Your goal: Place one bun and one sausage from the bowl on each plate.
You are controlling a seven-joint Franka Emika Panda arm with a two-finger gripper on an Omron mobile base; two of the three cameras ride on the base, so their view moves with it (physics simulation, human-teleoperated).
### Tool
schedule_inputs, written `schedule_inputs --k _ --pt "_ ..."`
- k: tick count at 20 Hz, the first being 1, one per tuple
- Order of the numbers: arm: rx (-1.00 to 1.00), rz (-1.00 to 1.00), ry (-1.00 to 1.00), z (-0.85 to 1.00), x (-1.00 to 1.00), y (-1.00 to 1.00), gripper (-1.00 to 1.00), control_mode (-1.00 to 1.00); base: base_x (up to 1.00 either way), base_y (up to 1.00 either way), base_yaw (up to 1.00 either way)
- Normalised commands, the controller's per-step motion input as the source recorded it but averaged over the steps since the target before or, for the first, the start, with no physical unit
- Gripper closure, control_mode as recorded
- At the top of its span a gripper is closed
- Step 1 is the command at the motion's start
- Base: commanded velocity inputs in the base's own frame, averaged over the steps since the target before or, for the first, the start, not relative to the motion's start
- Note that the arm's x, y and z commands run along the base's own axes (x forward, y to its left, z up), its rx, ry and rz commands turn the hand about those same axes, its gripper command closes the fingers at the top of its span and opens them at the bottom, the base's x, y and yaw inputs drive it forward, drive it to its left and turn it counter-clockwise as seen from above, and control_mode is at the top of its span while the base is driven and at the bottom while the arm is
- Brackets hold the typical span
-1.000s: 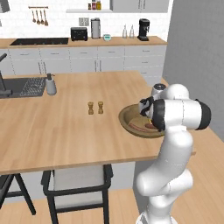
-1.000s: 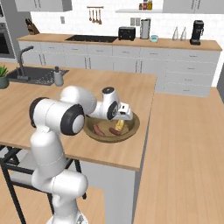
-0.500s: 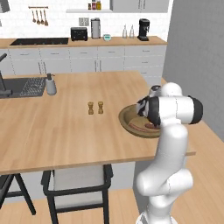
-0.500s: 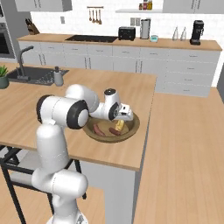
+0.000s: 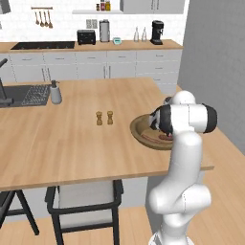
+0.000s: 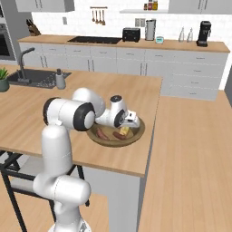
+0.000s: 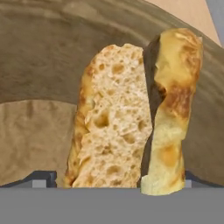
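Note:
The wooden bowl sits near the island's right edge, also seen as bowl. Two reddish-brown sausages lie in it beside a yellow bun. My gripper reaches down into the bowl over the buns. Close up, a crumbly golden-brown bun and a smooth yellow-orange bun lie side by side against the bowl wall. The gripper is open, its dark fingertips standing outside both buns. One sausage peeks from under the arm. The plates are out of view.
Two small shakers stand mid-island, left of the bowl. A soap dispenser and the sink are at the far left. The island's edge runs just right of the bowl. A stool is tucked under the near side.
The arm has folded in and the hand has sunk lower into the bowl toward the buns. The jaws have stayed wide.

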Motion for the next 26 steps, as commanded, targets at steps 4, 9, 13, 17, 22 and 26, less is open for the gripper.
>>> schedule_inputs --k 4,9,13,17,22,26 --pt "0.0 0.0 0.0 -0.35 -0.01 -0.01 1.0 -1.0 0.0 0.0 0.0" --pt "0.0 0.0 0.0 -0.13 0.0 -0.01 1.0 -1.0 0.0 0.0 0.0" --pt "0.01 0.0 0.0 0.47 -0.61 -0.01 1.0 -1.0 0.0 0.0 0.0" --pt "0.04 0.03 0.0 0.93 -0.95 0.0 1.0 -1.0 0.0 0.0 0.0" --pt "0.04 0.03 0.0 0.9 -0.98 0.14 1.0 -1.0 0.0 0.0 0.0" --pt "0.04 0.01 0.0 0.81 -0.79 0.48 1.0 -1.0 0.0 0.0 0.0"
